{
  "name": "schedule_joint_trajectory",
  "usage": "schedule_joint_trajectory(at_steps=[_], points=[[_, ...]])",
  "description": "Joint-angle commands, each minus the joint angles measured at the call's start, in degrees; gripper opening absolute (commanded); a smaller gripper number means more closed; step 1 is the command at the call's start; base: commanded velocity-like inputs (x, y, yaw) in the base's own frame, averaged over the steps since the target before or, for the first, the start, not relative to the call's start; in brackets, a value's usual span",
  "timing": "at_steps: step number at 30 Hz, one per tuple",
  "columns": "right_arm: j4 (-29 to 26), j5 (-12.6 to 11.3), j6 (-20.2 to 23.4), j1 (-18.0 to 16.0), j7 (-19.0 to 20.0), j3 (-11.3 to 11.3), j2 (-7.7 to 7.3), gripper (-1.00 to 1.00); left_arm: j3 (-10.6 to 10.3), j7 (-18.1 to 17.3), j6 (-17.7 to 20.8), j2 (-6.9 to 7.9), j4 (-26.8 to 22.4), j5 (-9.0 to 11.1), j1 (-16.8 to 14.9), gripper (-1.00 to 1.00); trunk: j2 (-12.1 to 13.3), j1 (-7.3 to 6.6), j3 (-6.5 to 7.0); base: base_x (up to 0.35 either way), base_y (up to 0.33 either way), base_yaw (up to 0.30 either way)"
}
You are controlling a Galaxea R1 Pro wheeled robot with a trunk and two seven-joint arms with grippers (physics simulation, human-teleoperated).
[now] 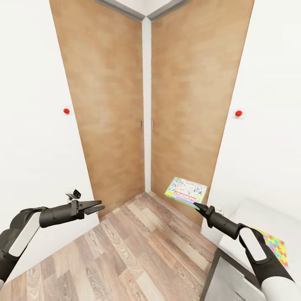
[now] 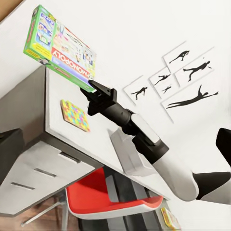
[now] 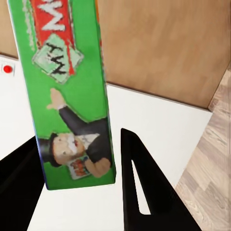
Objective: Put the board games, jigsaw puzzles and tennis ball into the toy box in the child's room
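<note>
My right gripper (image 1: 197,205) is shut on the near edge of a board game (image 1: 186,191), a flat green-white-red printed box held in the air beside the table (image 1: 255,211). The right wrist view has the box's green edge (image 3: 72,96) between the two dark fingers (image 3: 139,192). From the left wrist, the board game (image 2: 60,48) hangs over the table end (image 2: 53,91). A jigsaw puzzle (image 1: 276,247) (image 2: 74,115) lies flat on the table. The light grey toy box (image 2: 126,156) stands farther along, partly behind my right arm. My left gripper (image 1: 95,206) is open and empty, away from the table.
Two wooden doors (image 1: 113,104) meet in the corner ahead, with red wall buttons (image 1: 66,111) (image 1: 238,113) at either side. Wood-plank floor (image 1: 146,251) lies between my arms. A red chair (image 2: 96,197) sits under the table, and black silhouette pictures (image 2: 187,77) hang above it.
</note>
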Motion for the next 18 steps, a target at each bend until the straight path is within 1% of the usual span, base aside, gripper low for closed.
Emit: schedule_joint_trajectory(at_steps=[1,18], points=[[0.0,-0.4,0.5,-0.1,0.1,-0.1,0.02,-1.0,-0.1,-0.1,0.3,0.05,0.0,0.1,-0.1,1.0,-0.1,0.03,-0.11,0.0,0.0,-0.275],[0.0,-0.4,0.5,-0.1,0.1,-0.1,0.06,-1.0,0.0,-0.1,0.3,0.05,0.0,0.1,-0.1,1.0,-0.1,0.03,-0.11,0.0,0.0,-0.275]])
